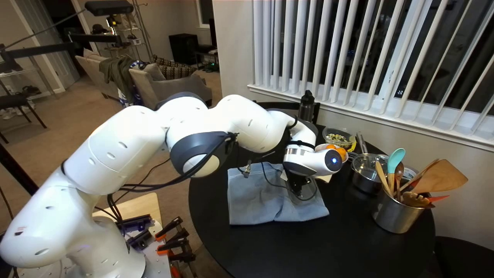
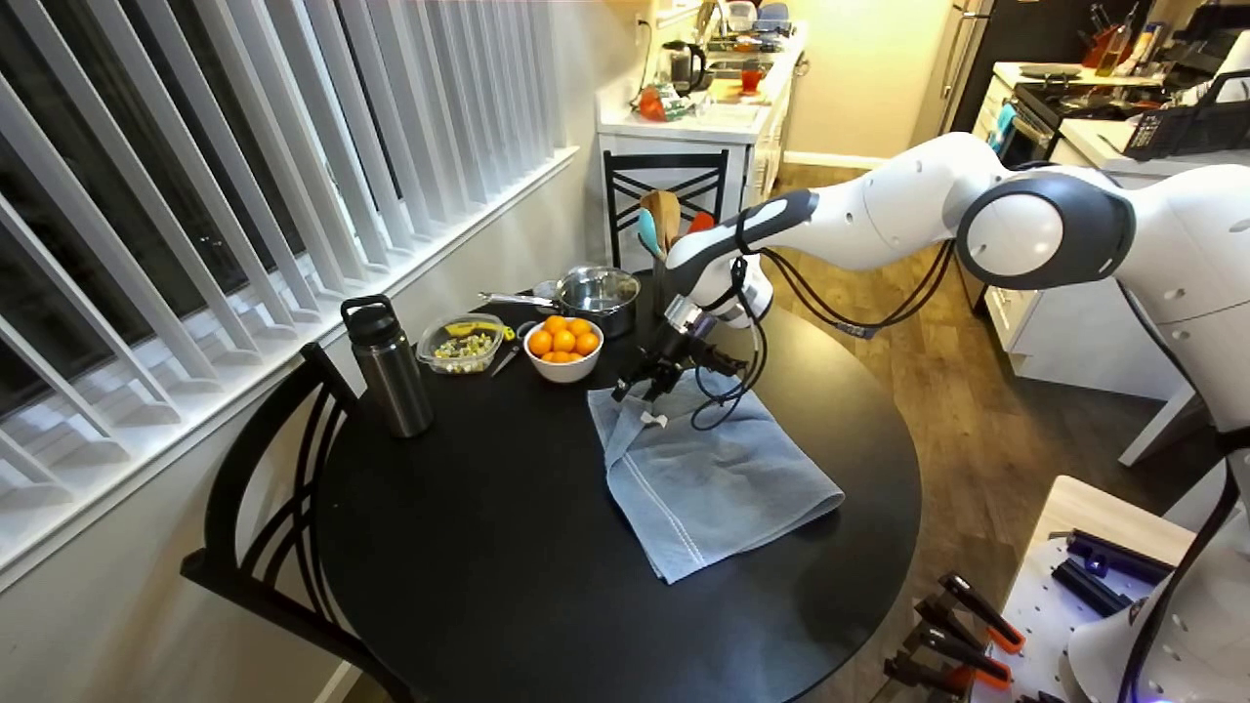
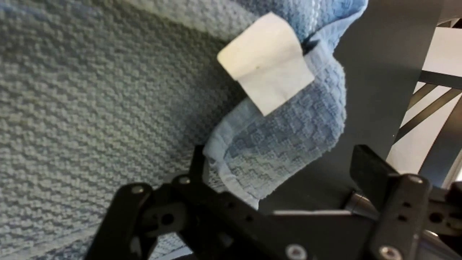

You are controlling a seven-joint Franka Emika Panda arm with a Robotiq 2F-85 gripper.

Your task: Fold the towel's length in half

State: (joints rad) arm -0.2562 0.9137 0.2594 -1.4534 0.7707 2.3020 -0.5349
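Folded into a rough rectangle, the grey-blue towel (image 2: 723,478) lies on a round black table (image 2: 469,547), inside the rim and nearer the edge away from the window blinds (image 2: 420,146) than the window-side edge. Its long axis appears to run from the side by the robot's base (image 1: 112,247) toward the edge where the pot (image 1: 364,183) and crock (image 1: 397,216) stand, and the pale stitched lines (image 2: 662,508) follow that course. At the end toward the pot a corner is turned back, near the bowl (image 2: 562,374), with a white tag (image 3: 267,65) beside the hem. The gripper (image 3: 279,151) is low over this corner, its jaws wide apart, the turned flap between them and a finger (image 3: 197,162) right at the hem; whether it touches cannot be told. In an exterior view the arm (image 1: 247,119) reaches across above the surface and hides part of the towel. Along the window-side edge, past the bowl, stand a clear container (image 2: 459,368) and a steel bottle (image 2: 393,381), with a black chair (image 2: 283,617) drawn up to the rim. The white bowl is heaped with orange fruits (image 2: 563,340); the clear container holds chopped yellow-green food (image 2: 464,347); the steel crock carries a turquoise spoon (image 1: 396,158), a wooden spatula (image 1: 440,177) and more utensils; what the pot holds cannot be made out.
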